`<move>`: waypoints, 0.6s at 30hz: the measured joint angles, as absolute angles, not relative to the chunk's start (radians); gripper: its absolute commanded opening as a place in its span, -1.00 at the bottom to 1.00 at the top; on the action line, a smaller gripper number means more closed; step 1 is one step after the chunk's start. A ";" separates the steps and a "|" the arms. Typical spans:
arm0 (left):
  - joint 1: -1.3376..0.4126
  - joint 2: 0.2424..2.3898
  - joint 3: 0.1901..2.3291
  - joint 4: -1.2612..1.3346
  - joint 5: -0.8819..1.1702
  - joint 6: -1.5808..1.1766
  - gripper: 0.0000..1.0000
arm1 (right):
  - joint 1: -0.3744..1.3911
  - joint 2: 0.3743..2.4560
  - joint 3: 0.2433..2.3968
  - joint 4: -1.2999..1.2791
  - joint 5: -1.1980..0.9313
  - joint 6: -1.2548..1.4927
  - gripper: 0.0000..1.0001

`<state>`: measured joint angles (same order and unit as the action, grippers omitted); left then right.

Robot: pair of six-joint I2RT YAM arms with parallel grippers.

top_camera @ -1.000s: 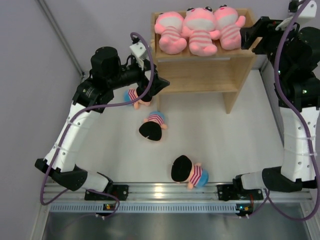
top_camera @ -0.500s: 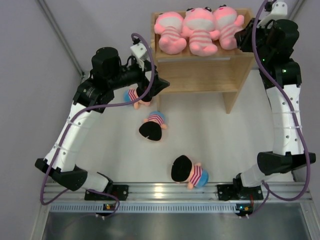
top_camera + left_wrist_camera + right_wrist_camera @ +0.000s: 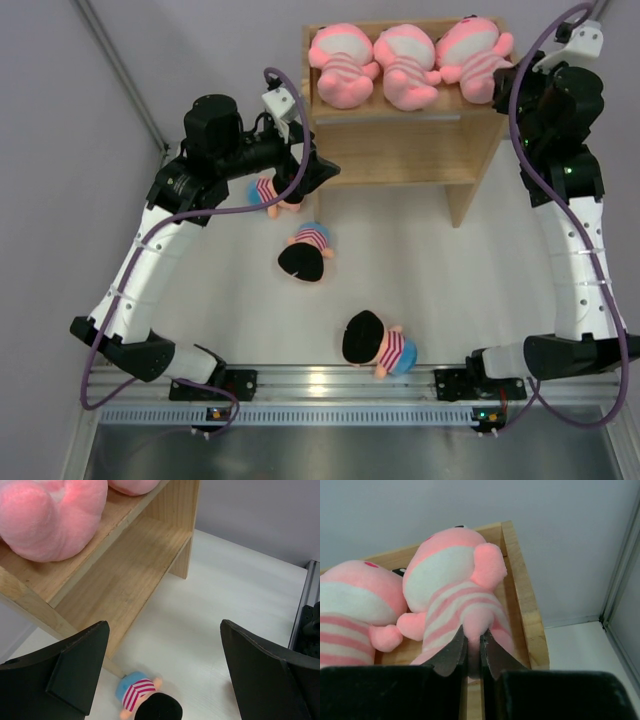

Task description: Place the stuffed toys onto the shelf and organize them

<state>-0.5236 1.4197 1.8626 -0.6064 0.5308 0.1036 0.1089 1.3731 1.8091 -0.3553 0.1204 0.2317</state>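
Pink striped plush toy (image 3: 460, 600), rightmost on the light wooden shelf (image 3: 400, 150) top tier, sat pinched by the right gripper (image 3: 472, 635), apparently mid-tidying. Left gripper (image 3: 165, 665) gaped wide above a black-haired striped doll (image 3: 142, 700) beside the shelf; descent needed next.

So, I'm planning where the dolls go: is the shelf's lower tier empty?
Empty as far as shown: the left wrist view shows bare wood on the lower tier; its back is hidden under the top tier.
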 measured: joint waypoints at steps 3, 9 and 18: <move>-0.524 1.420 1.863 -0.607 0.534 0.104 0.98 | 0.109 1.361 1.793 -0.340 0.127 0.233 -0.70; -0.524 1.418 1.850 -0.606 0.529 0.117 0.98 | 0.109 1.361 1.794 -0.342 0.113 0.239 0.36; -0.523 1.372 1.673 -0.706 0.438 0.304 0.98 | 0.109 1.146 1.662 -0.398 0.145 0.193 0.57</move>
<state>-0.5232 1.3724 1.6733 -0.7055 0.4377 0.3042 0.1089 1.1458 1.6623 -0.3985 0.1452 0.1928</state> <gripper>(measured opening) 0.987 0.779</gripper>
